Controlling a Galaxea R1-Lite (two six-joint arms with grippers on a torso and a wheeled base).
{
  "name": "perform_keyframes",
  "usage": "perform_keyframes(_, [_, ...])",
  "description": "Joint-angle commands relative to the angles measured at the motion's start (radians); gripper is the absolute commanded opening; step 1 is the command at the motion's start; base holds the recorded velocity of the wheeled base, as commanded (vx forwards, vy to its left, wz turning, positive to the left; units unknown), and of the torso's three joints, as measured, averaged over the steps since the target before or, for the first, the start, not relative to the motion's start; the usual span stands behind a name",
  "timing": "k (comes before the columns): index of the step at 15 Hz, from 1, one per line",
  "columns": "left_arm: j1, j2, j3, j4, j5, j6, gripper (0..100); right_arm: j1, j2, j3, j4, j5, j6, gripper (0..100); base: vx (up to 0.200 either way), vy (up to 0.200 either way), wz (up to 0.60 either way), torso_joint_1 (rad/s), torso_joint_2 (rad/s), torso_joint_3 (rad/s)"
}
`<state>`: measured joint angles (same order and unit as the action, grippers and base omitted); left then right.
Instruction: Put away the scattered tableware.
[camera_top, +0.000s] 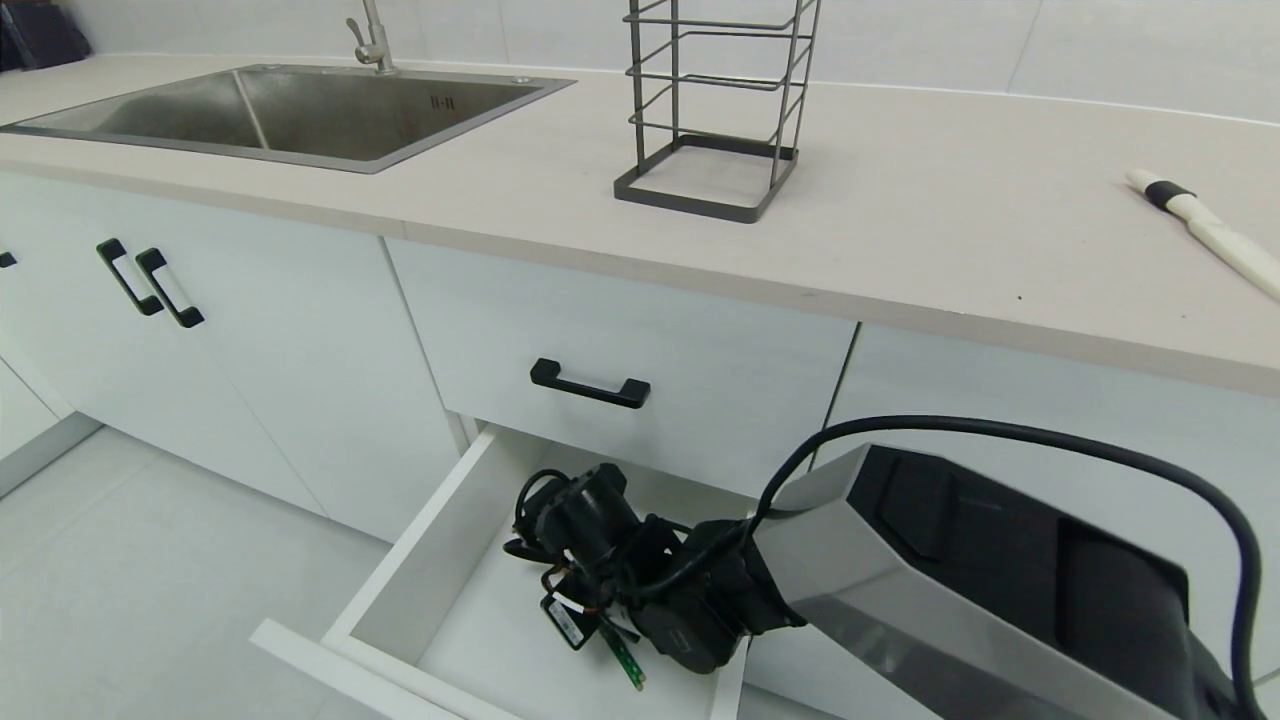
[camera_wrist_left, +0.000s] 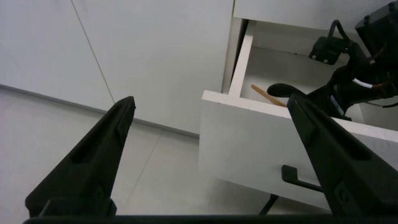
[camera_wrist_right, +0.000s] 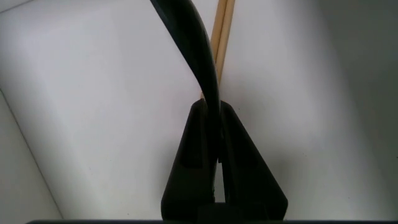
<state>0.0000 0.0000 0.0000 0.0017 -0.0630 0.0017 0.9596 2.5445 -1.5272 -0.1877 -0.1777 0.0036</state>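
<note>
Right wrist view: right end effector (camera_wrist_right: 214, 115) clamped tight on black spoon (camera_wrist_right: 186, 37) beside wooden chopsticks (camera_wrist_right: 222, 31) inside open drawer (camera_top: 420, 560); left end effector (camera_wrist_left: 210, 102) spread wide, empty, outside drawer front.

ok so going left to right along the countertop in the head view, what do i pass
sink → wire rack → white-handled utensil

- Bright, even light from overhead covers the pale beige countertop (camera_top: 950, 200) above the open white drawer (camera_top: 420, 550).
- Soft grey shade lies along the drawer's inner side wall.
- The rectangular stainless steel sink (camera_top: 300, 120), up-left of the drawer, shows a dull sheen without harsh glare.
- The countertop's front edge bows from wide-angle distortion.
</note>
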Motion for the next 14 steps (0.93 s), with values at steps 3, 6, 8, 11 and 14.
perform_keyframes(3, [0.0, 0.002, 0.0, 0.0, 0.0, 0.0, 100, -0.001, 0.026, -0.013, 0.001, 0.0, 0.001, 0, 0.0, 0.0, 0.0, 0.0, 0.0, 0.0])
perform_keyframes(6, [0.0, 0.002, 0.0, 0.0, 0.0, 0.0, 100, -0.002, 0.037, -0.014, 0.001, 0.0, 0.001, 0, 0.0, 0.0, 0.0, 0.0, 0.0, 0.0])
perform_keyframes(8, [0.0, 0.002, 0.0, 0.0, 0.0, 0.0, 100, -0.002, 0.045, -0.025, 0.002, 0.0, 0.001, 0, 0.0, 0.0, 0.0, 0.0, 0.0, 0.0])
perform_keyframes(11, [0.0, 0.002, 0.0, 0.0, 0.0, 0.0, 100, -0.001, 0.062, -0.044, 0.01, 0.0, 0.001, 0, 0.0, 0.0, 0.0, 0.0, 0.0, 0.0])
perform_keyframes(14, [0.0, 0.002, 0.0, 0.0, 0.0, 0.0, 100, -0.001, 0.08, -0.057, 0.019, 0.0, 0.001, 0, 0.0, 0.0, 0.0, 0.0, 0.0, 0.0])
